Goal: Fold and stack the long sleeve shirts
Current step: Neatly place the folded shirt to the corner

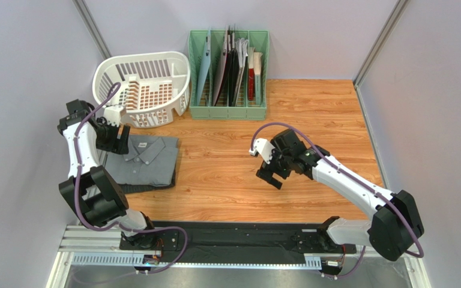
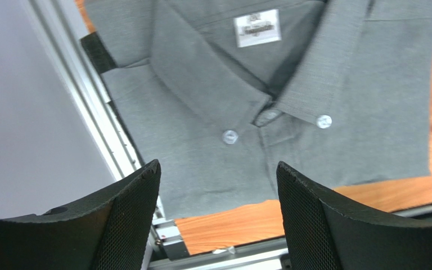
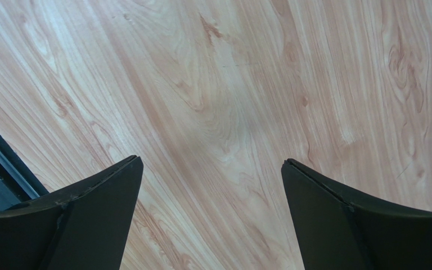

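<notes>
Hovering over the stack, the left gripper [image 2: 218,169] has its fingers spread wide with nothing between them, aimed at the collar of the grey shirt [image 1: 152,159]. That shirt lies folded, collar up, on the dark shirt [image 1: 146,188], of which only a thin edge shows along the near side. The stack sits at the far-left of the table [image 1: 311,120], just in front of the white basket [image 1: 143,78]. R. gripper [image 1: 272,174] is likewise spread and empty, above bare wood mid-table, well apart from the cloth. Task looks near done. Risks: the stack's left edge lies against the aluminium side rail, so any sideways nudge could slide the cloth over it; a pinch at the collar would prob. lift the top layer and undo the fold, as soft woven cloth gives no resistance. Materials: grey is a fine matte weave, crisp collar, small pale buttons, white neck label; finger pads are black and mesh-textured. Tabletop is smooth wood-grain laminate – low grip, so the stack could slide as one. Green file rack [image 1: 227,112] stands at the back, not involved.
</notes>
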You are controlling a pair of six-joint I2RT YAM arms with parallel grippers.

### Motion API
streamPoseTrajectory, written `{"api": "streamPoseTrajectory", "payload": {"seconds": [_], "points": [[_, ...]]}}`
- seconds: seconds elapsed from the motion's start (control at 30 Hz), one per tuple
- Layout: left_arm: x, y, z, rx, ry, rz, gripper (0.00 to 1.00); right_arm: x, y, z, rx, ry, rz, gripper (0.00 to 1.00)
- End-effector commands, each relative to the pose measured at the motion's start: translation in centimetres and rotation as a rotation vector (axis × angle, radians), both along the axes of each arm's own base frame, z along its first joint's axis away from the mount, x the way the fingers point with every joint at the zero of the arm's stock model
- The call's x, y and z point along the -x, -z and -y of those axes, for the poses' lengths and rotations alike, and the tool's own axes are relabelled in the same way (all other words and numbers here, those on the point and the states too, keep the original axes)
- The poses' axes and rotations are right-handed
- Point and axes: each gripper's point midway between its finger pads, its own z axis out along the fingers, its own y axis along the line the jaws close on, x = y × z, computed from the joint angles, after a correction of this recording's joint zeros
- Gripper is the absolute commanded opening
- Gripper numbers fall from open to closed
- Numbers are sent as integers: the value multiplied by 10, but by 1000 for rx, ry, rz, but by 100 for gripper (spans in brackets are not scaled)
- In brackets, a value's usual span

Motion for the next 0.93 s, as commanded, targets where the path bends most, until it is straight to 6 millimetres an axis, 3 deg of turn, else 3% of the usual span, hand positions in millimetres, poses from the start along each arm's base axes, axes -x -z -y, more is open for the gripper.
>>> {"api": "streamPoseTrajectory", "payload": {"seconds": [0.0, 0.03, 0.07, 0.13, 0.17, 0.23, 0.27, 0.3, 0.33, 0.37, 0.4, 0.5, 0.63, 0.77, 0.9], "points": [[5, -20, 41, 71, 82, 26, 81, -26, -18, 14, -111, 197, -82, 100], [4, -23, 48, 71, 100, 30, 82, -31, -16, 19, -120, 235, -105, 100], [-2, -29, 65, 60, 155, 40, 99, -36, -18, 24, -139, 274, -118, 100], [-8, -36, 86, 55, 188, 39, 99, -53, -24, 43, -192, 390, -150, 100], [-16, -45, 110, 60, 234, 51, 99, -57, -27, 48, -219, 422, -163, 100], [-25, -55, 137, 82, 279, 62, 99, -75, -37, 73, -264, 539, -156, 100], [-34, -61, 166, 101, 328, 64, 99, -80, -42, 80, -287, 567, -159, 100], [-38, -64, 182, 106, 359, 64, 99, -87, -45, 98, -310, 637, -158, 100], [-43, -65, 195, 107, 378, 61, 99, -89, -48, 106, -334, 680, -165, 100], [-49, -66, 223, 121, 409, 48, 99, -95, -56, 110, -372, 699, -165, 100], [-52, -66, 237, 135, 427, 41, 99, -98, -59, 128, -395, 764, -162, 100], [-58, -57, 282, 199, 438, 3, 99, -100, -63, 143, -461, 834, -181, 100], [-52, -35, 309, 286, 433, -40, 99, -92, -62, 146, -513, 871, -196, 100], [-46, -8, 307, 252, 402, -88, 99, -77, -56, 141, -532, 882, -202, 100], [-51, -4, 305, 232, 380, -69, 99, -70, -51, 136, -523, 870, -209, 100]]}}
